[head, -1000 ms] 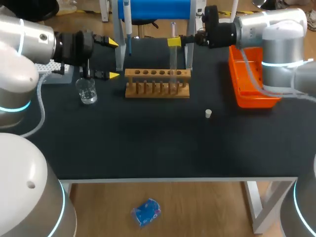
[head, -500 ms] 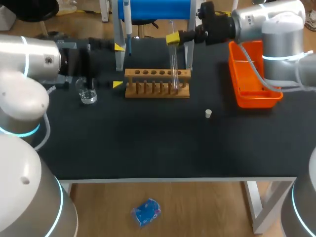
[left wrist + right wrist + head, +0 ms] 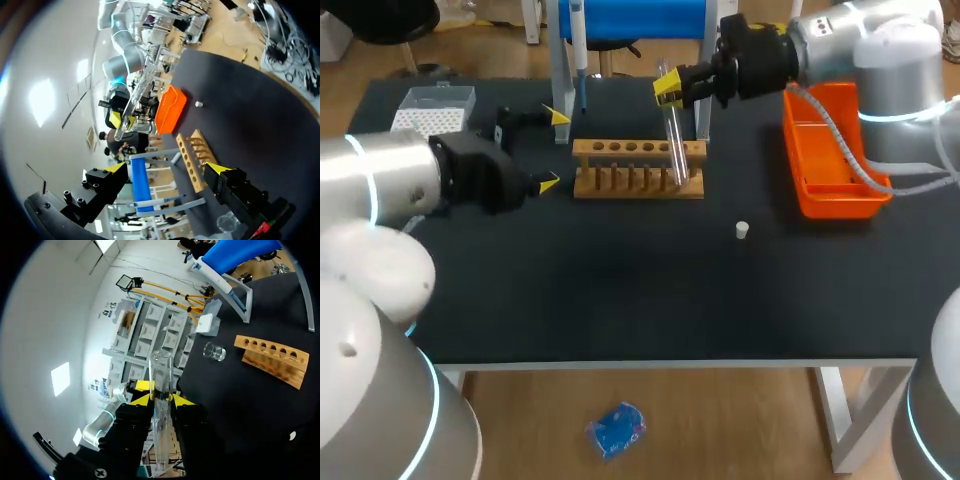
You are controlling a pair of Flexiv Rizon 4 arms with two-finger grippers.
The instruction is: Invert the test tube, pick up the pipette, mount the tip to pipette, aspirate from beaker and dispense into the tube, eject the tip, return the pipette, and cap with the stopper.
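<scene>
Above the wooden rack (image 3: 638, 168), the right gripper (image 3: 669, 86) is clamped on the test tube (image 3: 672, 140), which has lifted and begun tilting in the last second, so the inversion looks underway. The left gripper (image 3: 553, 150), wide open and empty, has swung beside the rack. Its arm now hides the beaker (image 3: 215, 351) from overhead.

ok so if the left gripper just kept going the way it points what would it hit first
Probably the rack: the open left gripper points at its near end, with nothing between them. Height is hard to judge, so it might skim over the top.
</scene>
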